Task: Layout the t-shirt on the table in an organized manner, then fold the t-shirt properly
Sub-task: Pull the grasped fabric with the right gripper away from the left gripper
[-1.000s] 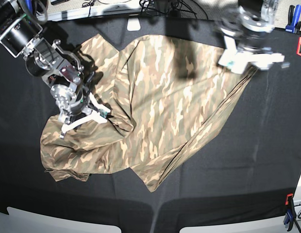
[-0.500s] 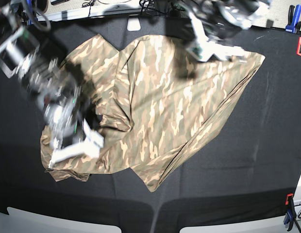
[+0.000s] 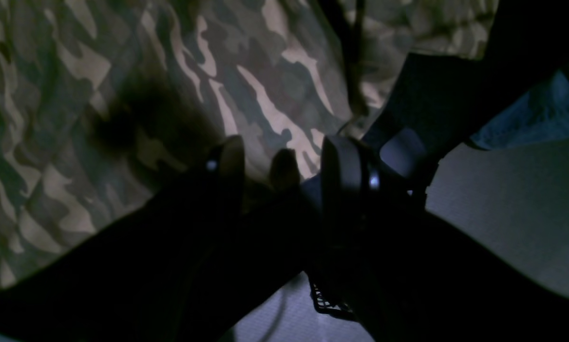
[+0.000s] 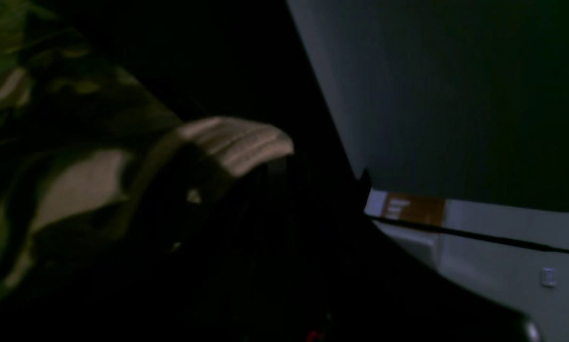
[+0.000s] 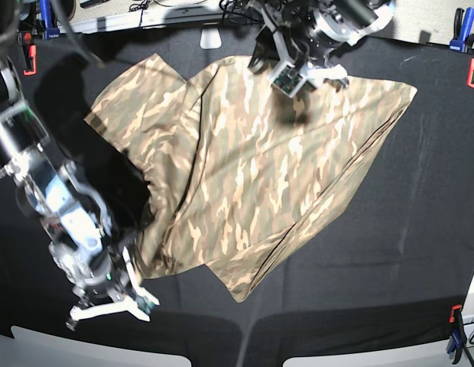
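Pinching the t-shirt [image 5: 245,176] hem, our right gripper [image 5: 107,306] draws it toward the table's [image 5: 420,229] near edge to spread it — left gripper [image 5: 302,73] hovers unclenched over the collar end.

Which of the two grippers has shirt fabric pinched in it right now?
The right gripper, raised near the near table edge, is shut on the t-shirt; the left gripper hovers open, empty.

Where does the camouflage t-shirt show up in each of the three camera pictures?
Base: the t-shirt fills the middle.
Left wrist: it fills the upper left, beyond the left gripper.
Right wrist: dim cloth at the left.
Shared landmark: the table with its black cover.
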Robot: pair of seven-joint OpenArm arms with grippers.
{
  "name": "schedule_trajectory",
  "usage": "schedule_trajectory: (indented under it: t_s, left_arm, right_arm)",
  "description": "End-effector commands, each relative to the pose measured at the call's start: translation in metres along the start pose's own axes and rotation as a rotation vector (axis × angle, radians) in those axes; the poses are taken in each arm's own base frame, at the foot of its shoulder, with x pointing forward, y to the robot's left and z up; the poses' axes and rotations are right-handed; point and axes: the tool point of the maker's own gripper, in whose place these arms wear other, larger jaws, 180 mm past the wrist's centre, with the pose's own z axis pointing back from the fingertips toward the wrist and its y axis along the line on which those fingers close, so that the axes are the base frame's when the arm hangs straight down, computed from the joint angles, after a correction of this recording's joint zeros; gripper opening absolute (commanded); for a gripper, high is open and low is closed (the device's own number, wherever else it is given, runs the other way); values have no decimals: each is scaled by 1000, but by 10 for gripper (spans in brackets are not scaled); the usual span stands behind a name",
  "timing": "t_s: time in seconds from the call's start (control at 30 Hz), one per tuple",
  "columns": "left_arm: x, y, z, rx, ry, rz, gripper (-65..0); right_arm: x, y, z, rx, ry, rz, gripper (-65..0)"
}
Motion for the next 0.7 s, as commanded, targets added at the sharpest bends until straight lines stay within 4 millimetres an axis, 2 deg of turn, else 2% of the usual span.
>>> schedule_trajectory:
  t_s: [0.0,0.07,0.13,0.2,0.3,0.47,0.57,0.67]
  left_arm:
    - [9,-3,3,-8,-38,2,-402]
    - [9,-3,3,-9,-37,2,-402]
    - [9,-3,3,-8,-38,2,-402]
    - [9,-3,3,-9,-38,1,-402]
    - [9,-3,3,-8,-37,2,-402]
    - [6,-3,3,-9,-22,1,-402]
    - [6,-3,3,-9,-19,1,-402]
    - [6,-3,3,-9,-19,1,-402]
  right_arm:
    - [9,-21,-2,-47,-18,-18,-650]
    - [12,-4,-13,-7,-9,-35,-641]
    - [25,13,-20,27,-32,-51,-483]
    - [47,24,-24,41,-95,-64,-389]
    - [81,24,-20,-4,-158,-155,-383]
    - [119,18,-9,20,-190,-253,-383]
    - [129,10,-2,29,-205,-284,-383]
    - [124,1,4,34,-187,-326,-383]
